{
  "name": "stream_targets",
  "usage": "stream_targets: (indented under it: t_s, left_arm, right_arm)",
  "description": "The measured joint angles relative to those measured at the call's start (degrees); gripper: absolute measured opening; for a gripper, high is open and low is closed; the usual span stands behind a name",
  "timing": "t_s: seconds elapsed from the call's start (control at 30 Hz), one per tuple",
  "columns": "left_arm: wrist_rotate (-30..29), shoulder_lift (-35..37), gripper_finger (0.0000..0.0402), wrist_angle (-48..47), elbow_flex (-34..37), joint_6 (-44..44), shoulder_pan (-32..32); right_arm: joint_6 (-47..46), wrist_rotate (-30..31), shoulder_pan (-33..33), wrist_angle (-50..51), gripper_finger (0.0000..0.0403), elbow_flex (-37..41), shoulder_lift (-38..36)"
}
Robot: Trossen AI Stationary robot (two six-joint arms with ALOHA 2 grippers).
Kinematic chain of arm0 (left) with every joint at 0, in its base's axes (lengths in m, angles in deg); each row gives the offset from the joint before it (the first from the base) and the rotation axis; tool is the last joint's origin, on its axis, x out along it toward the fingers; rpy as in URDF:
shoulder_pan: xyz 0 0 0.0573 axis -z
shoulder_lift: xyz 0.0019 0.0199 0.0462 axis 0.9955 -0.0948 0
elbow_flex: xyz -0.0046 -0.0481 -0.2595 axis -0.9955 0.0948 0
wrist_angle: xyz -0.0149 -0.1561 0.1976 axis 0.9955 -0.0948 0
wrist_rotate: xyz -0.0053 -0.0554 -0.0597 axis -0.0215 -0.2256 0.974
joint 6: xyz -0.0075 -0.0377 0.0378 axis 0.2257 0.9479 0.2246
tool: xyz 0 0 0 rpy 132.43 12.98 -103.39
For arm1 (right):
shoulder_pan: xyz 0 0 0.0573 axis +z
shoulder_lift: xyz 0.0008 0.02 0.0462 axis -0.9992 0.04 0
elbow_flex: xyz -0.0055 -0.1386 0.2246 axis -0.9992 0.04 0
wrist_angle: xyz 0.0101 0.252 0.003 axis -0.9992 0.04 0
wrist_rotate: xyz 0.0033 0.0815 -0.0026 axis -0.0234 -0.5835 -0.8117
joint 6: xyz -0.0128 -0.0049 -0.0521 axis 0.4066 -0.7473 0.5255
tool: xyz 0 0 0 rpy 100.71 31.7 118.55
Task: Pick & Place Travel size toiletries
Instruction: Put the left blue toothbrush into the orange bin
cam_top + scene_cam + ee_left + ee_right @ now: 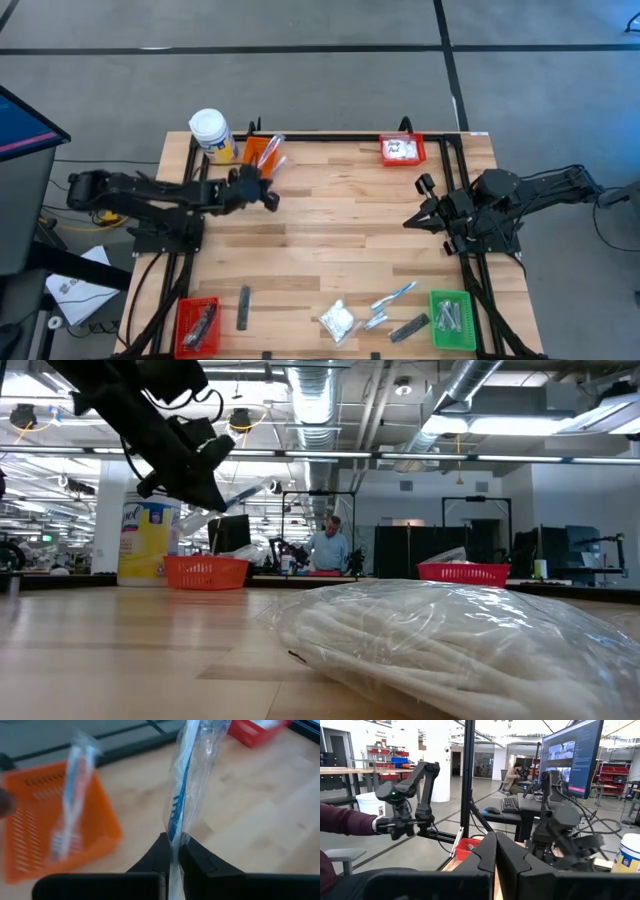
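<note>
No brand can be read; the label on the yellow jar (147,538) is too small to make out. The left gripper (268,190) is clenched on a slim white-blue toothbrush (182,775) in a clear crinkled wrapper, holding it just beside the orange bin (262,152), where another wrapped toothbrush (70,805) lies. The right gripper (412,221) waits at the table's right side, jaws pressed together on nothing. A white puffy packet (337,320) lies near the front edge.

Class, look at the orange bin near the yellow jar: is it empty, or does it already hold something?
Not empty. The orange bin already holds one wrapped toothbrush leaning inside it; the left gripper, shut, holds a second wrapped toothbrush beside it.
</note>
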Motion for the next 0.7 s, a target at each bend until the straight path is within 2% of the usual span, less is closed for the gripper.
stream_targets:
  t_s: [0.3, 0.53, 0.7]
  left_arm:
    - [-4.05, 0.00, 0.0014, 2.65, 0.00, -2.79, -12.03]
    - [-2.62, -1.68, 0.0014, 10.28, -0.07, -9.29, -18.27]
    - [0.53, -5.92, 0.0010, 12.72, -0.11, -9.59, -20.95]
  right_arm:
    - [0.07, 0.01, -0.02, 0.00, 0.0000, 0.00, 0.00]
    - [0.07, 0.00, -0.02, 0.00, 0.0000, 0.00, 0.00]
    - [0.09, 0.02, -0.02, 0.00, 0.0000, 0.00, 0.00]
